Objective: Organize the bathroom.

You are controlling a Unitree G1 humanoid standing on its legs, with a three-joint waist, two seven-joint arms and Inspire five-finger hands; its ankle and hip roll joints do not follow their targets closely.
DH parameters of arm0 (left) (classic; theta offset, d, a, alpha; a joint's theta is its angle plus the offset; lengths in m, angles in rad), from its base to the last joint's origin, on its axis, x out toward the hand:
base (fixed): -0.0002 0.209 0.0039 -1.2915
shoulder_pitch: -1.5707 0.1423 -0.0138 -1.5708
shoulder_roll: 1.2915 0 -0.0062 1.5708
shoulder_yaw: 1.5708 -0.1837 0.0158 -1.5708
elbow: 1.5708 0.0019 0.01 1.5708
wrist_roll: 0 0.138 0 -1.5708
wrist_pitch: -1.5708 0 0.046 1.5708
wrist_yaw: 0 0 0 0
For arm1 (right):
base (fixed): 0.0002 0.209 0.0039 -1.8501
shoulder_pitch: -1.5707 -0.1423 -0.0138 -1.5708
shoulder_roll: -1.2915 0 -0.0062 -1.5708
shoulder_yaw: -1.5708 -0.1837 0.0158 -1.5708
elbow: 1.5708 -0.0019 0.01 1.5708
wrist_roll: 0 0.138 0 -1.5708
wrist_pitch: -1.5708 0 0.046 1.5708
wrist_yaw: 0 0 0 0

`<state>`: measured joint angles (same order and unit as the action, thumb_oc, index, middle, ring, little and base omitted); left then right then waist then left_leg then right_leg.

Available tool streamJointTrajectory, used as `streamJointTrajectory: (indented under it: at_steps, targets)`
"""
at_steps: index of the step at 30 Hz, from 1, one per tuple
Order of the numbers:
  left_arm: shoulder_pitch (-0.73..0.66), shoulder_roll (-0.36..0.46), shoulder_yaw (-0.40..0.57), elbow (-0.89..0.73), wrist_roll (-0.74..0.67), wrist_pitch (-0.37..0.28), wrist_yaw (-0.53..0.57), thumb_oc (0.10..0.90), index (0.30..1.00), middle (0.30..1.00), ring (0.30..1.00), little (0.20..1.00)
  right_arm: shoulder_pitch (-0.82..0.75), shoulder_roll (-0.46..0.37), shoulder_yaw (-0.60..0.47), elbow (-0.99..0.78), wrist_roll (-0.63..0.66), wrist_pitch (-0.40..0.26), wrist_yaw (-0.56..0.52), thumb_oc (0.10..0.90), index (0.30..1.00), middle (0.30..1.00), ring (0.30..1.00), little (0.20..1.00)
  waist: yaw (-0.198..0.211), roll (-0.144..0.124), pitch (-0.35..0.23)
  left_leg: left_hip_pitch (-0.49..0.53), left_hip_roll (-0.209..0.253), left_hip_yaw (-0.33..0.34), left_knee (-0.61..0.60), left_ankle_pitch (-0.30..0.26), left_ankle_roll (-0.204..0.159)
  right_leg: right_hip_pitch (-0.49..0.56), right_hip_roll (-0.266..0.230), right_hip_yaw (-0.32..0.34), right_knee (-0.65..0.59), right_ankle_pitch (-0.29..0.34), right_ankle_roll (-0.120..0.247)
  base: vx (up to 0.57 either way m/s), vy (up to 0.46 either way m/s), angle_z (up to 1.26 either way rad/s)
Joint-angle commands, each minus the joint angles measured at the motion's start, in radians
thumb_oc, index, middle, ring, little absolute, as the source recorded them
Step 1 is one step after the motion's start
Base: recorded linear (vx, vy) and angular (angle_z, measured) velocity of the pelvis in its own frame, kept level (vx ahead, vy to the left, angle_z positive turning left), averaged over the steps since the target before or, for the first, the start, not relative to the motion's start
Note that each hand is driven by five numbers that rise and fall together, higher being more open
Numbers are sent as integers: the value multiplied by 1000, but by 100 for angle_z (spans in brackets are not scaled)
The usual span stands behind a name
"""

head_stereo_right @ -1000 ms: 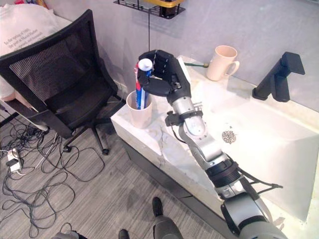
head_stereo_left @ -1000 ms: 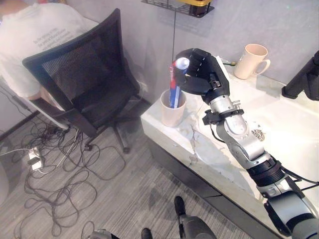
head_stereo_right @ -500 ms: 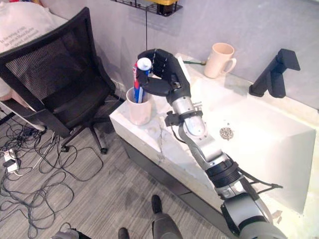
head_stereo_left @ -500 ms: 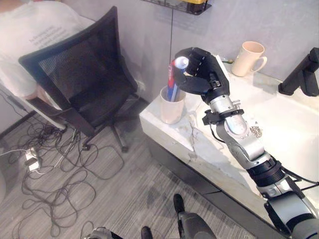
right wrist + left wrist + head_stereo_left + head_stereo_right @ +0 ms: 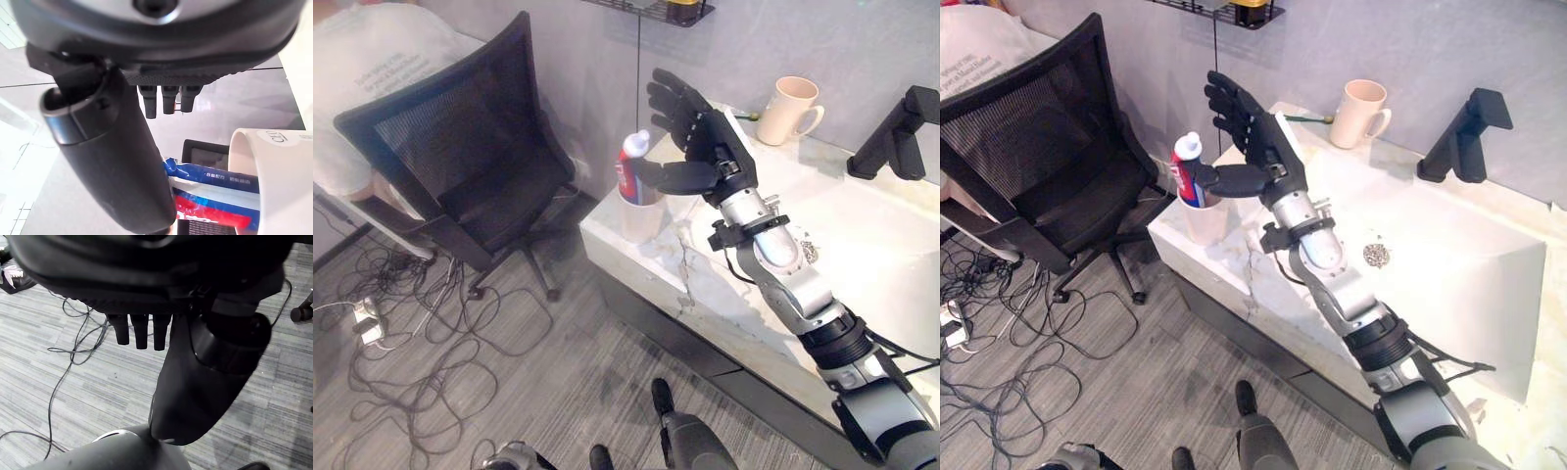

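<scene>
- In the cup [image 5: 639,217] the tube [image 5: 629,168] stands; my right hand [image 5: 697,139] is spread, released.
- Left hand [image 5: 146,308] idle, fingers straight.
- Mug [image 5: 786,110] untouched.

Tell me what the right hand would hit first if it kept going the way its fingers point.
Probably the grey wall: the open right hand points up and away, past the toothpaste tube standing in the cup. Depth is unclear.
</scene>
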<state>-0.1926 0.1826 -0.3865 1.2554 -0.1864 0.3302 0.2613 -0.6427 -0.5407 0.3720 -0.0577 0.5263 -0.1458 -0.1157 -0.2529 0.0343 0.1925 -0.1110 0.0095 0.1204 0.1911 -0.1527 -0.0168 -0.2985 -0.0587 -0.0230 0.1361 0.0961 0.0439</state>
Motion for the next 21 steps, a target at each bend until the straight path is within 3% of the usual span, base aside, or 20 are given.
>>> streamJointTrajectory:
  at_steps: [1,21]
  targets:
    - [55,38,-15,42,-10,40,21,800,900,900,900,900,-78,89,-84,-175,36,-157,6,800,900,900,900,900,-21,-71,-77,-127,-7,68,184,-46,41,33,-47,169,42,-94,118,0,0,0]
    - [29,42,-41,12,-6,26,19,800,900,900,900,900,-51,86,-47,-171,15,-101,50,800,900,900,900,900,-50,-55,-44,-167,-8,79,227,-61,48,3,-45,179,58,-93,112,-35,30,-3]
